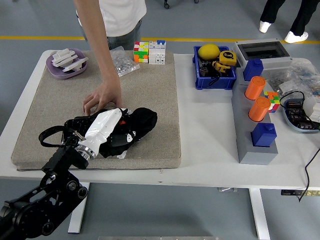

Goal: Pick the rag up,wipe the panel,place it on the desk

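The black rag [142, 121] lay bunched on the black panel [82, 123], near the front edge of a grey felt mat [150, 95] on the white desk [210, 130]. The left robot hand [117, 131], white-backed with dark fingers, pressed down on the rag with its fingers curled into the cloth, holding it. A person's hand [102, 97] rested on the mat just behind the panel, fingertips touching its far edge. Farther back on the mat sat a purple dish [65, 62], a clear bag of small parts [122, 62] and two puzzle cubes [149, 51]. To the right stood a blue bin [215, 75] and a grey rack with orange cylinders [256, 97].
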You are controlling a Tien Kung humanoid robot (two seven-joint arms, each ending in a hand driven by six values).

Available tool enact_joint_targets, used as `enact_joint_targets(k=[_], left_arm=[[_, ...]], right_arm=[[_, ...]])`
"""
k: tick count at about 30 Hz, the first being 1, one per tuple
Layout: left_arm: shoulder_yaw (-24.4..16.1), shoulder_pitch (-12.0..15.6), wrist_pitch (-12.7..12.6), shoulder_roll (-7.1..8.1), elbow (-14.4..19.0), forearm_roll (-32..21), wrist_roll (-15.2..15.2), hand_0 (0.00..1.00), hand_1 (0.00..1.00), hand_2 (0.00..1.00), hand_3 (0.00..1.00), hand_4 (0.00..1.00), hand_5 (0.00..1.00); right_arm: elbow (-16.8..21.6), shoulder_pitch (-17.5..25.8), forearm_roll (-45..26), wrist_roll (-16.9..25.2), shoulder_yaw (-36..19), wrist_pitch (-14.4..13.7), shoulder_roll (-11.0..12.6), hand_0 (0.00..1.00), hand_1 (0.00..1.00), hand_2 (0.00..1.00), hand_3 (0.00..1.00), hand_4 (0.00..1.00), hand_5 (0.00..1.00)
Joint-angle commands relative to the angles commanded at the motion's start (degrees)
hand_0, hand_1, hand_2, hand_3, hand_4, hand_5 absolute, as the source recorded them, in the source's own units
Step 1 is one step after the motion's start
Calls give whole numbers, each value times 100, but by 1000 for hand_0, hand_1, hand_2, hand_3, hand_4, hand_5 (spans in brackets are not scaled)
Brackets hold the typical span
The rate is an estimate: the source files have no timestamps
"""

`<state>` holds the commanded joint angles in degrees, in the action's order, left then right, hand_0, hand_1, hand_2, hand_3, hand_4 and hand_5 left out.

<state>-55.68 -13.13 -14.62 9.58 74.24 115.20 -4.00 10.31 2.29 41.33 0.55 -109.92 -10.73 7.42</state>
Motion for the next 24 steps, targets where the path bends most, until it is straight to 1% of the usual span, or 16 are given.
enact_joint_targets(k=[7,8,13,14,18,21,24], left_arm=[[-368,159,-19,38,-24,95,-3,276,264,538,495,207,2],[-416,181,-21,48,-22,98,-4,302,321,539,497,213,2],[-620,305,-32,126,-33,126,-3,302,321,539,497,213,2],[-664,332,-32,133,-40,136,-3,294,347,540,501,231,2],[-900,475,-26,139,4,202,-13,294,347,540,501,231,2],[-1088,560,-28,148,56,255,-17,295,351,540,503,240,2],[-1180,589,-28,161,78,269,-18,295,351,540,503,240,2]], right_arm=[[0,6,115,16,-119,27,-2,703,615,580,565,965,419],[0,8,124,19,-131,31,-2,704,614,581,567,967,420],[0,12,190,25,-200,54,-2,704,614,581,567,967,420],[0,14,221,28,-234,63,-3,704,614,582,565,968,420],[0,29,395,41,-403,119,-9,704,614,582,565,968,420],[0,33,390,41,-401,120,-15,704,614,582,566,969,420],[0,32,366,39,-376,118,-18,704,614,582,566,969,420]])
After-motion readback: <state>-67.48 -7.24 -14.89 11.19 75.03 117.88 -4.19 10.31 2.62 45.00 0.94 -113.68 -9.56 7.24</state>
